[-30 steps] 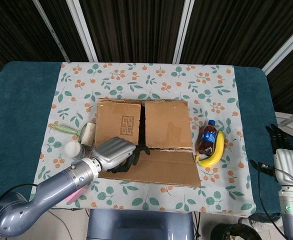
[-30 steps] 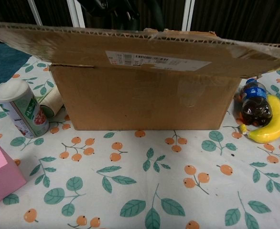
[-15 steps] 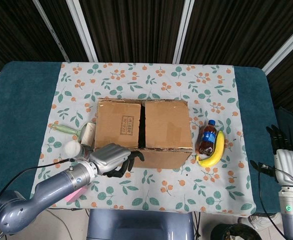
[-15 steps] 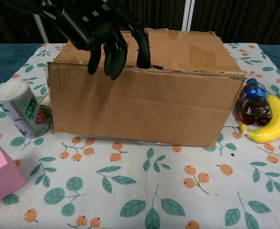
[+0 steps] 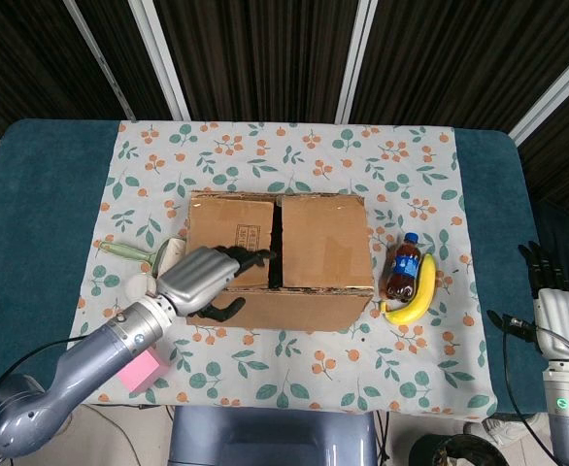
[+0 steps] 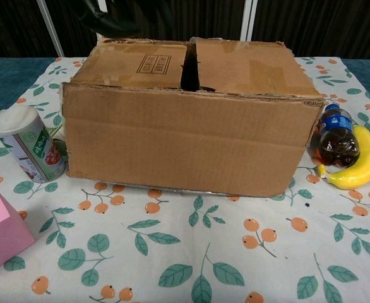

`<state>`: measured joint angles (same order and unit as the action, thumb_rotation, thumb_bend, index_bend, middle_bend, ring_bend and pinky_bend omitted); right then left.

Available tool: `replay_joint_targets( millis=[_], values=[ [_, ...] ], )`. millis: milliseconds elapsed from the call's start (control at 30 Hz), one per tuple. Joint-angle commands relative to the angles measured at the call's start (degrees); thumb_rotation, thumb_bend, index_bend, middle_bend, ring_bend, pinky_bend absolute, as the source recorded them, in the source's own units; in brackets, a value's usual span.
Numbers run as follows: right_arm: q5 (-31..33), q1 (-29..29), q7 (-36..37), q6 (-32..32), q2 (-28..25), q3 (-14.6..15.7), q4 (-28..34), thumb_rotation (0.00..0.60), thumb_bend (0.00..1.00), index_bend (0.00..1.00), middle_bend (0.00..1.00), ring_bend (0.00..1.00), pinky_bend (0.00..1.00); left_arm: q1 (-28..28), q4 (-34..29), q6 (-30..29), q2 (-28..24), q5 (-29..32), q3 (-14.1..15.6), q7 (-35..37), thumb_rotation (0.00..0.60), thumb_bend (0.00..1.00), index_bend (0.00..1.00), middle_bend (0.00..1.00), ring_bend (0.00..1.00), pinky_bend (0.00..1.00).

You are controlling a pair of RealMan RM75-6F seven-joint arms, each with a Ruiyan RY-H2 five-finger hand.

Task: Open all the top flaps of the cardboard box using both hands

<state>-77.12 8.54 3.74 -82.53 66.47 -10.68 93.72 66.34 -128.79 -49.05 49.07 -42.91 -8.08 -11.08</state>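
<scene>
The cardboard box (image 5: 280, 252) (image 6: 185, 142) stands mid-table on the floral cloth. Its two side flaps, left (image 5: 228, 241) and right (image 5: 325, 243), lie shut with a dark gap between them. The near flap (image 5: 299, 311) hangs down over the front face (image 6: 185, 148). My left hand (image 5: 205, 278) hovers over the box's near-left corner, fingers spread toward the gap, holding nothing; in the chest view only a dark shape shows above the box. My right hand (image 5: 554, 313) stays off the table's right edge, fingers straight and apart.
A white can (image 5: 141, 288) (image 6: 27, 145), a paper roll (image 5: 171, 257) and a pink block (image 5: 139, 369) (image 6: 2, 230) sit left of the box. A cola bottle (image 5: 403, 267) (image 6: 335, 136) and a banana (image 5: 416, 291) (image 6: 358, 167) lie close to its right side.
The near flap swung from level down against the box's front. My left hand let it go and moved forward and left over the left flap. The right hand stayed put.
</scene>
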Motion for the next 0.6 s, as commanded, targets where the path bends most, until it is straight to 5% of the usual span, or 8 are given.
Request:
replay_joint_targets(
  millis=[33,200,367,600],
  values=[
    [0.09,0.12,-0.41,0.13,-0.45,-0.17,0.51,0.6,0.24,0.0,0.0,0.0,0.21,-9.15,0.96,-17.53,3.41,-10.05,3.65,-8.95,0.6,0.31,0.01,0.05,0.02,0.1],
    [0.07,0.5,-1.51,0.79,-1.73,-0.26,2.62,0.6,0.24,0.0,0.0,0.0,0.21,-18.09,2.27,-28.84,3.46,-16.95,7.51,-13.27,0.6,0.14,0.0,0.0,0.0,0.01],
    [-1.36,2.76,-5.06,1.96,-4.28,-1.52,5.09,0.6,0.24,0.0,0.0,0.0,0.21,-30.58,9.65,-41.56,5.91,-27.7,12.94,-12.05,0.6,0.13,0.0,0.0,0.0,0.01],
    [-0.73,5.66,-7.56,4.02,-6.41,-3.81,7.68,0.6,0.24,0.0,0.0,0.0,0.21,-39.2,18.72,-47.83,10.3,-32.37,14.48,-6.18,0.6,0.13,0.0,0.0,0.0,0.01]
  ],
)
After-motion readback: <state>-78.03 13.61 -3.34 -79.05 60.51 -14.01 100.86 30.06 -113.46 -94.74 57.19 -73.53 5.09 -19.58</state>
